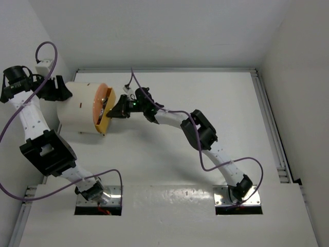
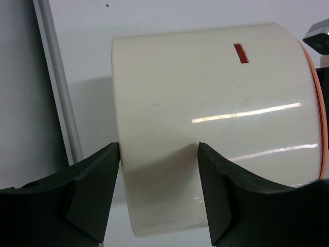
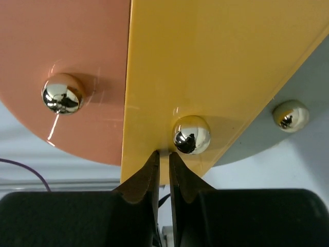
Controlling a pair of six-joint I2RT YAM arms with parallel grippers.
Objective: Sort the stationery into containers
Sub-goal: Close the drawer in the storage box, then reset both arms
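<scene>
Drum (image 1: 77,105), cream, lies on its side at the far-left of the worktop (image 1: 216,98), orange face (image 1: 99,103) turned twd the right arm (image 1: 205,136). A yellow drawer (image 1: 106,121) stands proud of that face.

Left jaws: wide open, at the drum's back end, away from the face. In the wrist view one fingertip (image 2: 109,157) sits right at the drum's rear edge and the other (image 2: 208,157) is over the curved cream wall. Contact w/ the drum: can't tell. Nothing clamped btwn them. A small orange slot (image 2: 240,53) shows further along the wall, w/ the orange rim (image 2: 320,103) at the far end.

Right jaws: all but closed, only a thin slit, nothing seen in it. The tips (image 3: 150,165) sit at the lower edge of the drawer front (image 3: 216,56), just beside its shiny knob (image 3: 191,135). The knob is not btwn them; touching or not, can't tell. A 2nd knob (image 3: 61,93) is on the salmon panel (image 3: 67,36) alongside, and a 3rd (image 3: 290,116) on a grey panel (image 3: 303,77).
</scene>
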